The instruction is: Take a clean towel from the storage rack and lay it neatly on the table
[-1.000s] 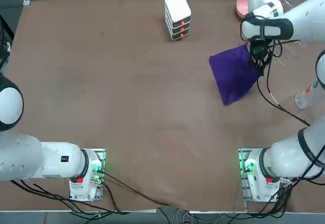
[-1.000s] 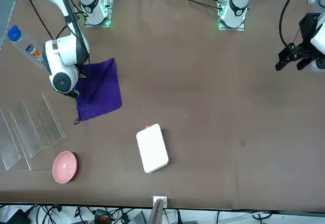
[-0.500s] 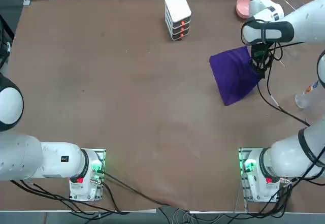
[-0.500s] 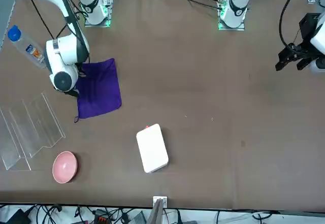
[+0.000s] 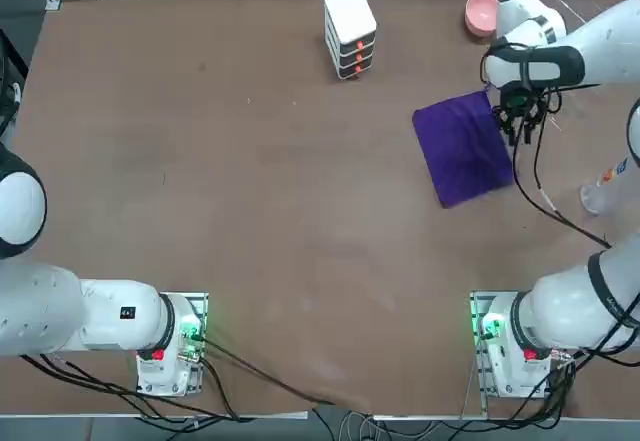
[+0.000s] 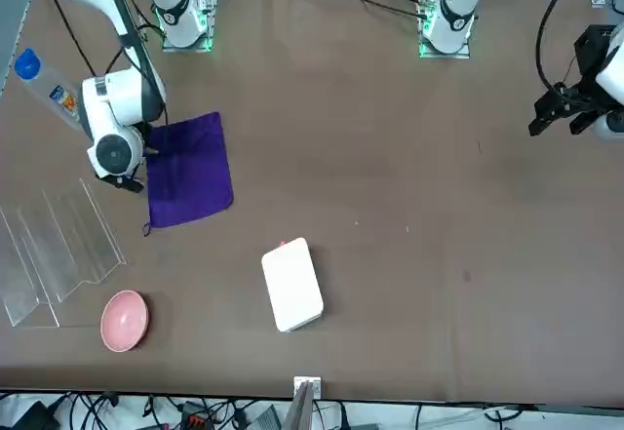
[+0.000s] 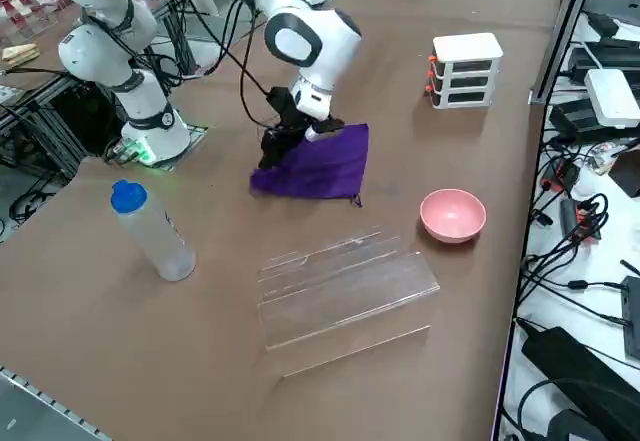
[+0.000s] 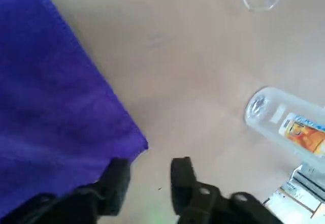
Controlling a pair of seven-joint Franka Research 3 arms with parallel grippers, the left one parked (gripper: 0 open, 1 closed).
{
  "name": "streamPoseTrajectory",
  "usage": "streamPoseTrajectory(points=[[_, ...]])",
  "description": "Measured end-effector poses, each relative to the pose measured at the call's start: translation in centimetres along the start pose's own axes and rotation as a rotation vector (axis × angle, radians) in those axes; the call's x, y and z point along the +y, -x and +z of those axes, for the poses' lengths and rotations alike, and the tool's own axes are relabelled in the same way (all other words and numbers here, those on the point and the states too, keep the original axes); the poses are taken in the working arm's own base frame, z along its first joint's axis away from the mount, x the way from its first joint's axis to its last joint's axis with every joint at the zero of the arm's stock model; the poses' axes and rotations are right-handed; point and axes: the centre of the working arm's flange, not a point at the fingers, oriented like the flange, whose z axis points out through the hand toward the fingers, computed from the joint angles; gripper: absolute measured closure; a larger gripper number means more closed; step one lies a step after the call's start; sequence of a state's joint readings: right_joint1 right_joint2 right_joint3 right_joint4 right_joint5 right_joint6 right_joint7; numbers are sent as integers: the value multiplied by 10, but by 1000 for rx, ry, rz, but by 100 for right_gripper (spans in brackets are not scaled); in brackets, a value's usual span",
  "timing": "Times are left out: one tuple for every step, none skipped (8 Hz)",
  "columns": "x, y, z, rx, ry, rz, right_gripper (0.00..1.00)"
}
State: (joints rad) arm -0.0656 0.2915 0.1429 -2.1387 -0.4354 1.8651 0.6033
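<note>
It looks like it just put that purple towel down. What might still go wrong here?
The right gripper is open right at a corner of the towel, so a finger might catch the cloth and drag it askew as the arm leaves. The black cables hanging from the arm pass close to the towel's edge and could brush it. The clear rack is hard to see and stands nearby, so a careless swing might bump it.

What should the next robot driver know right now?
Right gripper: open, fingers apart, above the table at the towel's edge, holding nothing.
Towel: spread on the brown table, beside the white stacked box.
Storage rack: see-through, near the pink bowl, no towel on it.
Done: towel out of the rack and laid down.
Left: perhaps just lift the arm away and check the corners.
</note>
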Motion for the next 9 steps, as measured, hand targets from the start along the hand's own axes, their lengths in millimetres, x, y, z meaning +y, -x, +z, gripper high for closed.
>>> streamPoseTrajectory(points=[[2,0,-3,6,-2,4,25],[6,0,-10,20,-8,11,7],[11,0,-26,39,-38,32,0],[17,-3,-52,61,-106,68,0],[26,-5,-88,86,-190,92,0],[38,-6,-125,101,-259,89,0],[54,-4,-165,107,-330,48,0],[76,-1,-202,122,-388,-13,0],[104,2,-235,153,-426,-71,0]])
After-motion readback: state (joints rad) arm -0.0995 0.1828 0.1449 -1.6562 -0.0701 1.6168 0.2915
